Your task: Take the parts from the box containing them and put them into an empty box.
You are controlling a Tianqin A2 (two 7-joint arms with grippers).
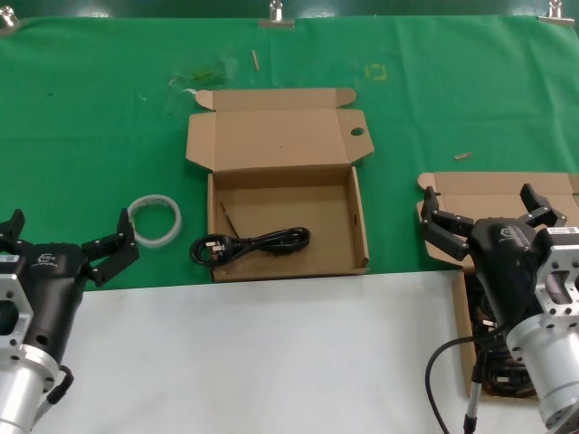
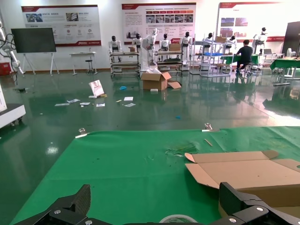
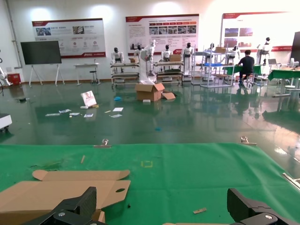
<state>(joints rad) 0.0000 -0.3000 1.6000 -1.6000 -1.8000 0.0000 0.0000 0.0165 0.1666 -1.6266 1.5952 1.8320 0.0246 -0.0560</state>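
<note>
My right tool [image 1: 488, 215], spread wide and empty, hovers over the source box [image 1: 507, 194]; cords [image 1: 498, 362] lie at its six o'clock.

No word, number or brand name can be read anywhere. A small pale logo mark stands on the black housing of the left gripper [image 1: 68, 249], at about eight o'clock in the head view, and a like mark on the right gripper [image 1: 488, 217], at about four o'clock; neither resolves into letters. On the hall's far wall, at about twelve o'clock in both wrist views, hang white poster boards with red header bands [image 2: 61, 18] [image 3: 161, 27], carrying small pictures and lines of print too small to make out. A yellowish square outline [image 1: 375, 71] is marked on the green cloth toward one o'clock in the head view, with nothing written in it.
</note>
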